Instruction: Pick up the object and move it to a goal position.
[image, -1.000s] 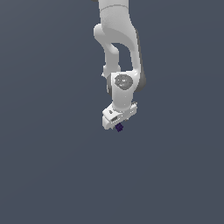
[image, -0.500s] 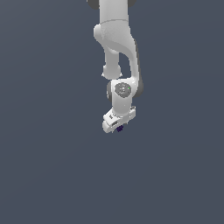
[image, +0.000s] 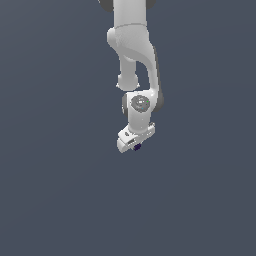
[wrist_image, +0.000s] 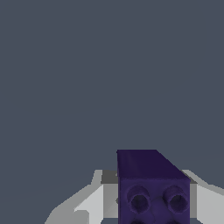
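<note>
The object is a tiny dark purple-navy cube (image: 137, 147) held under the white hand of the arm in the exterior view. My gripper (image: 136, 146) is shut on it and holds it on the grey ground. In the wrist view the cube (wrist_image: 151, 183) is large and close, with round sockets on its near face, and pale fingers (wrist_image: 94, 203) stand on both sides of it. The hand tilts toward the exterior view's left.
The white arm (image: 132, 55) comes down from the top of the exterior view. A flat grey ground fills everything around it. No goal marker shows.
The arm has come down a little to the cube. The gripper has newly closed on the cube.
</note>
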